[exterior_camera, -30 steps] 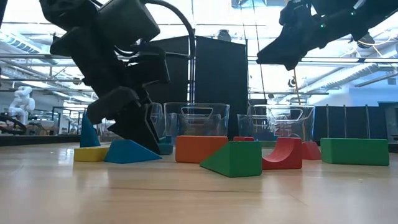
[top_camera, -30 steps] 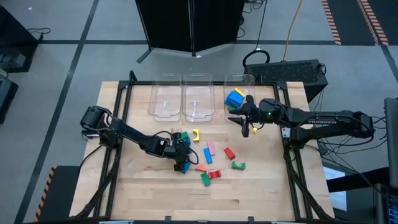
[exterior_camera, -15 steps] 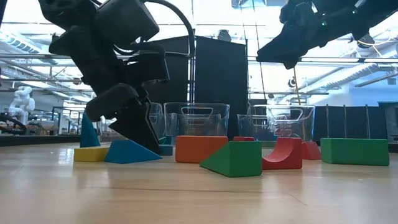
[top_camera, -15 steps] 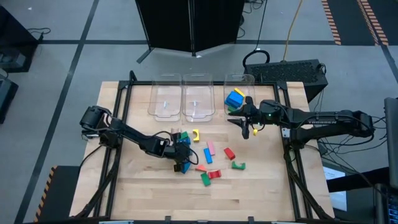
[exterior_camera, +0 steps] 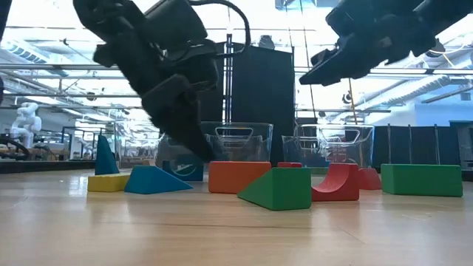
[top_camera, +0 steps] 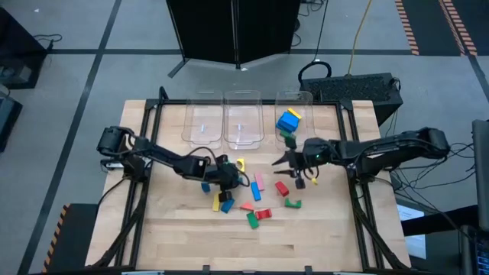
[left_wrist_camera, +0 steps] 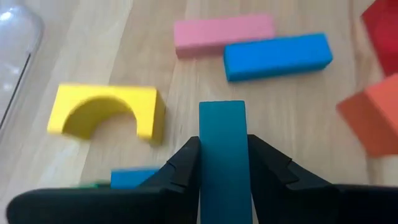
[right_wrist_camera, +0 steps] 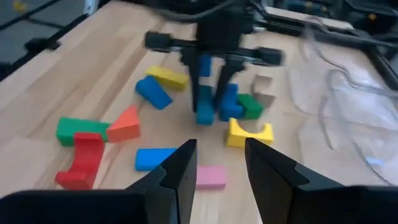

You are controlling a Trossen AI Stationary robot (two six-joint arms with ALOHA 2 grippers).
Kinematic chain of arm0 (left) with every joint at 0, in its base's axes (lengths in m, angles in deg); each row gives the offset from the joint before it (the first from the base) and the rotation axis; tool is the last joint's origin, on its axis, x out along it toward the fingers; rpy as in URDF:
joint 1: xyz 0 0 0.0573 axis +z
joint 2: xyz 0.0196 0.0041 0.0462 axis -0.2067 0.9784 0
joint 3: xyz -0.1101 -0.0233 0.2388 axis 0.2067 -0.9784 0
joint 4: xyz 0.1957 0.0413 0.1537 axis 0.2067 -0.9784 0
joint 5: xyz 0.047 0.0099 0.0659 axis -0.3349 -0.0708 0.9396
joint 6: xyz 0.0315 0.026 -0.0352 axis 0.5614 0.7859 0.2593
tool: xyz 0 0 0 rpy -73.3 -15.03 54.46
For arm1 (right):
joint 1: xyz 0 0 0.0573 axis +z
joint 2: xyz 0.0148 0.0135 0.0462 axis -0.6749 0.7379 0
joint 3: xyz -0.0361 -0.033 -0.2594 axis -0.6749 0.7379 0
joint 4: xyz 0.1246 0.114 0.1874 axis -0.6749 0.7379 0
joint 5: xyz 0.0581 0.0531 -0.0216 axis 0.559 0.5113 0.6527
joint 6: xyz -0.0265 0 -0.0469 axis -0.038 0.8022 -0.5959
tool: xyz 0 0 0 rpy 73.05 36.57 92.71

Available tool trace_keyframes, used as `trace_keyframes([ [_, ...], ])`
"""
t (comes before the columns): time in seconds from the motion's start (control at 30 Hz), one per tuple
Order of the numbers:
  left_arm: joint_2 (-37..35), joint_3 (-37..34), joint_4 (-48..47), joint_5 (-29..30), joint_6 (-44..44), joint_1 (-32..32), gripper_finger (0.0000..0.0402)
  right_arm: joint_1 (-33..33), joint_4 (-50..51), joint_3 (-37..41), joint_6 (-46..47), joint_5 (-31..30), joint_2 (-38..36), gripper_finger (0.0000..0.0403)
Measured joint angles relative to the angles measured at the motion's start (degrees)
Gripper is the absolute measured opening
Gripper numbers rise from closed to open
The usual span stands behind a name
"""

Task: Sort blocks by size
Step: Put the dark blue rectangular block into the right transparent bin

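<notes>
My left gripper (top_camera: 231,177) is shut on a long teal-blue block (left_wrist_camera: 222,155) amid the loose blocks at mid-table. The gripper also shows in the right wrist view (right_wrist_camera: 208,81). Around it on the wood lie a yellow arch (top_camera: 241,163), a pink block (top_camera: 258,181), a blue block (top_camera: 255,191), a red arch (top_camera: 282,188) and a green arch (top_camera: 293,203). My right gripper (top_camera: 287,163) is open and empty, above the table just right of these blocks, its fingers (right_wrist_camera: 180,168) pointing toward them. My left gripper pinches the teal-blue block's two long side faces (left_wrist_camera: 205,163) between its two fingers. The fingers come from above, slanting down, and lie along the block, which sticks out past their tips. The block slants along with the fingers; whether its lower end touches the table I cannot tell.
Three clear bins stand along the far edge (top_camera: 202,122) (top_camera: 243,122) (top_camera: 296,103); the right one holds blue, yellow and green blocks (top_camera: 288,121). More blocks lie nearer the front: yellow and blue (top_camera: 222,203), orange (top_camera: 246,205), red and green (top_camera: 258,217).
My left gripper has moved toward the table's right and far side with the teal-blue block in its hold, leaving the yellow and blue blocks behind. My right gripper has come away from the right bin, down and toward the loose blocks at mid-table.
</notes>
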Motion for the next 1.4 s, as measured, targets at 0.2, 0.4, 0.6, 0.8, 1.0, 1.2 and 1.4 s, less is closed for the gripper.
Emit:
trace_keyframes([
  [0.2,-0.1,2.4,3.5,-6.8,1.4,2.9,0.0095,3.8,-3.3,0.0,-5.8,-3.5,5.3,0.0123],
  [0.4,-0.1,3.5,9.9,-14.9,2.1,5.6,0.0095,6.7,-9.4,0.0,-13.5,-12.3,9.6,0.0123],
  [0.6,-0.2,3.6,14.4,-19.9,2.3,8.1,0.0095,8.2,-13.5,0.0,-18.3,-15.0,12.4,0.0140],
  [0.8,-0.2,3.6,16.1,-22.1,0.8,9.5,0.0096,8.3,-17.0,0.0,-20.3,-15.0,15.2,0.0179],
  [1.0,-0.2,3.6,17.0,-23.2,0.5,9.6,0.0096,8.3,-22.4,0.0,-23.4,-15.1,18.6,0.0191],
  [1.2,-0.2,3.6,16.9,-23.9,-0.7,9.6,0.0096,8.3,-26.1,0.0,-25.1,-15.1,20.6,0.0188],
  [1.4,-0.2,3.6,17.8,-24.2,-0.7,9.6,0.0096,8.2,-26.7,0.0,-25.6,-15.1,21.0,0.0159],
])
